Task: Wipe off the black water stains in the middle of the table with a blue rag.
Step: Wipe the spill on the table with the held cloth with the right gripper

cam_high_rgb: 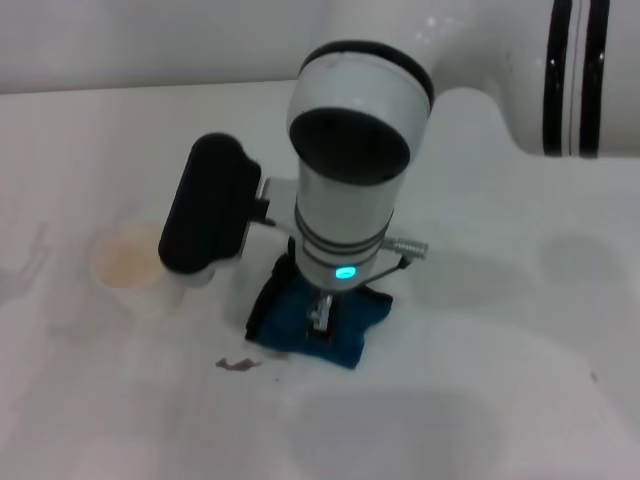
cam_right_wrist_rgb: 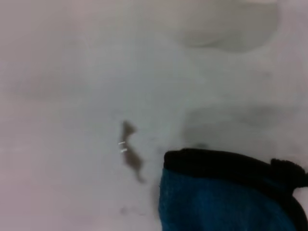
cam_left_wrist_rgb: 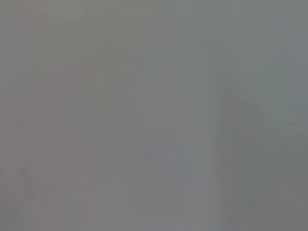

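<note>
- Head view: the right arm (cam_high_rgb: 350, 180) reaches in from the upper right and points straight down over the middle of the white desk (cam_high_rgb: 480, 400).
- Its claw (cam_high_rgb: 320, 318) sits right on top of the rag (cam_high_rgb: 350, 325), a small teal-blue cloth with black edging that lies bunched on the desk.
- The fingers show below the wrist body, but whether the claw is pinching the rag or only pressing on it, I cannot tell.
- A blue-green light glows on the wrist just above the claw.
- The stain (cam_high_rgb: 237, 364) (a small dark brownish blotch) lies on the desk just beside the rag, on the robot's left and slightly nearer the robot; the two look apart, with a strip of bare desk between them.
- A pale cream cup (cam_high_rgb: 135, 265) stands upright farther to the robot's left, partly behind the black block mounted on the wrist.
- Right wrist view: the stain (cam_right_wrist_rgb: 130, 151) shows as a thin, irregular dark streak, and the rag (cam_right_wrist_rgb: 221, 202) with its black hem lies near it without covering it.
- Left wrist view: only a flat grey blur, so nothing of the left claw can be made out.
</note>
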Available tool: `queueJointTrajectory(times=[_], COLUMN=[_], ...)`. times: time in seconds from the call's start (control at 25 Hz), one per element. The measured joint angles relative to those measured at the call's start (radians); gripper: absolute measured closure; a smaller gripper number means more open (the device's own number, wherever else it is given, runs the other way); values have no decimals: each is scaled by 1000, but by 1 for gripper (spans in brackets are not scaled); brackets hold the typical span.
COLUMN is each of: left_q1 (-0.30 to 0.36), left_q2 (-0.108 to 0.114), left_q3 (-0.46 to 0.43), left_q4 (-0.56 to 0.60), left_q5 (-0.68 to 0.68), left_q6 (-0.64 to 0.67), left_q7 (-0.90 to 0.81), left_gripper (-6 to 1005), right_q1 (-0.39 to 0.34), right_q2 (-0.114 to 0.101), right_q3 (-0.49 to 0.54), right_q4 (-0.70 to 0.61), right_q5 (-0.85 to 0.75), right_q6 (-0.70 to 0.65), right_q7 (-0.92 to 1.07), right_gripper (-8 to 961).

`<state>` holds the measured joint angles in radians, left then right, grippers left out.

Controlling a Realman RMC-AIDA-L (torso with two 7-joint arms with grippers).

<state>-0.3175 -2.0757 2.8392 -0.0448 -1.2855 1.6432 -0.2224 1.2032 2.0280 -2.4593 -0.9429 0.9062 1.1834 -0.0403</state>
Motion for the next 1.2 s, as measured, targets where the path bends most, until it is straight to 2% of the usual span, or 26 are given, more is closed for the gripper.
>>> queueJointTrajectory(times=[0.28,0.6,0.92,1.2], left_q1=[10,30,59,66], left_q2=[-3,-4,-4,-4], left_q3=[2,2,1,-3], left_q4=[9,43,70,77], left_q5=[6,28,29,29], left_q6=[11,20,33,34], left_q7=[0,21,57,65], left_gripper=[120,121,120,121], right_q1=[14,3,13,52], right_q2=[0,0,0,0], right_q3=[-81,-109,-112,-115], right_q4=[-81,-159,-103,-33], right_q5=[87,166,163,157], right_q6=[25,47,-57,-99], right_q7=[4,-33,-36,-37], right_gripper=[872,873,876,876])
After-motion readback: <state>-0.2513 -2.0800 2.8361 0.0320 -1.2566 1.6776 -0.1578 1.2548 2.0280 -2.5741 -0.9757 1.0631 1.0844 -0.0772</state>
